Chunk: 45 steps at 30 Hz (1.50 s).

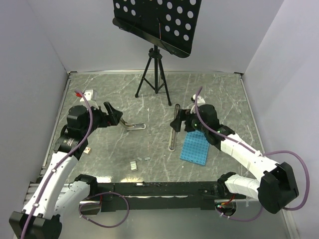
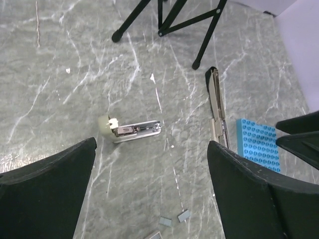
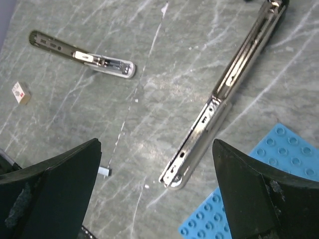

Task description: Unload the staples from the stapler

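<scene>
Staples [image 1: 134,164] seen together overhead and in the left wrist view; left end effector [image 1: 115,113], right end effector [image 1: 175,118] spread, empty.

The stapler [image 3: 82,55] lies apart from the long bar [image 3: 222,99], with what may be staples [image 3: 103,172] nearby

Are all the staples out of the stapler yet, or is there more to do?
Nearly done, it seems. Done: a few staples lie loose on the table, away from the stapler. In hand: nothing; the left hand and right hand are both open and empty. Left: maybe nothing, but I cannot see whether more staples hide inside the stapler.
</scene>
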Available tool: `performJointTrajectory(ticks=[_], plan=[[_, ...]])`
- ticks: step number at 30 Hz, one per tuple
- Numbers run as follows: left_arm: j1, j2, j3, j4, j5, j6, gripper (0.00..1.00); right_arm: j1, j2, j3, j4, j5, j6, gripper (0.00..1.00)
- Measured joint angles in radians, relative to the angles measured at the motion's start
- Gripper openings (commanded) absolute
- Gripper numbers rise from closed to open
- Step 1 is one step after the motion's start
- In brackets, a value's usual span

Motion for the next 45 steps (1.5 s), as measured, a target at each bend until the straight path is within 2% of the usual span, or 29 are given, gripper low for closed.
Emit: performJointTrajectory(ticks=[9, 15, 19, 29, 32, 37, 41, 45], plan=[[0.0, -0.021, -0.002, -0.018, -0.008, -0.012, 0.97, 0.0, -0.113, 0.022, -0.319, 0.119, 0.034, 1.0], [0.0, -0.076, -0.016, -0.009, -0.048, -0.01, 0.97, 0.0, -0.282, 0.029, -0.423, 0.168, 0.044, 1.0], [0.0, -0.076, -0.031, -0.01, -0.053, -0.009, 0.97, -0.001, -0.314, 0.052, -0.476, 0.207, 0.047, 0.99], [0.0, -0.023, -0.03, -0.056, -0.092, -0.004, 0.99, -0.002, -0.263, 0.053, -0.492, 0.195, 0.051, 0.94], [0.0, -0.033, -0.03, -0.056, -0.096, 0.0, 0.96, -0.002, -0.231, 0.05, -0.489, 0.183, 0.055, 0.92], [0.0, -0.036, -0.03, -0.051, -0.092, 0.0, 0.98, -0.002, -0.22, 0.024, -0.458, 0.152, 0.066, 0.92], [0.0, -0.003, -0.03, -0.058, -0.085, 0.001, 0.92, -0.002, -0.212, -0.011, -0.422, 0.128, 0.066, 0.92], [0.0, 0.014, -0.03, -0.063, -0.06, 0.006, 0.94, -0.002, -0.219, -0.062, -0.369, 0.072, 0.067, 0.92]])
